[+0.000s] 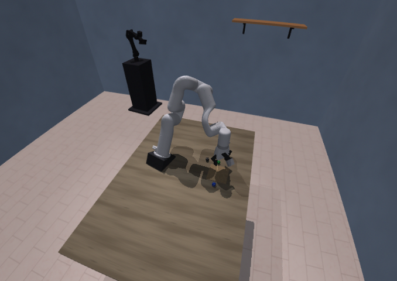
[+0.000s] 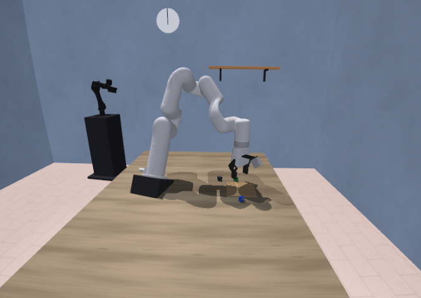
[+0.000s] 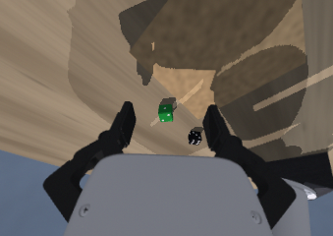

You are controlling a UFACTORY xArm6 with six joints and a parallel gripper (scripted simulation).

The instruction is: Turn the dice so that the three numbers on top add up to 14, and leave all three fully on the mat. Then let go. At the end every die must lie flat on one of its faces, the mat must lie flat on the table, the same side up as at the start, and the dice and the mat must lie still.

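The mat (image 2: 249,193) (image 3: 186,81) is a small tan square, partly in shadow. A green die (image 1: 218,162) (image 2: 237,179) (image 3: 165,114) lies on the table just off its back edge. It shows one pip on one face and two on another; I cannot tell surely which face is up. A black die (image 1: 207,159) (image 2: 219,178) (image 3: 194,137) lies off the mat to the left; its top number is unclear. A blue die (image 1: 214,184) (image 2: 241,198) lies just in front of the mat, its number unreadable. My gripper (image 2: 239,174) (image 3: 169,112) is open and empty above the green die.
The wooden table (image 1: 159,225) (image 2: 169,246) bears the arm's black base (image 1: 160,161) (image 2: 150,186) at the left. Arm shadows fall across the mat and dice area. The table's right edge is beyond the mat. A black pedestal (image 1: 140,82) (image 2: 105,147) stands beyond the table.
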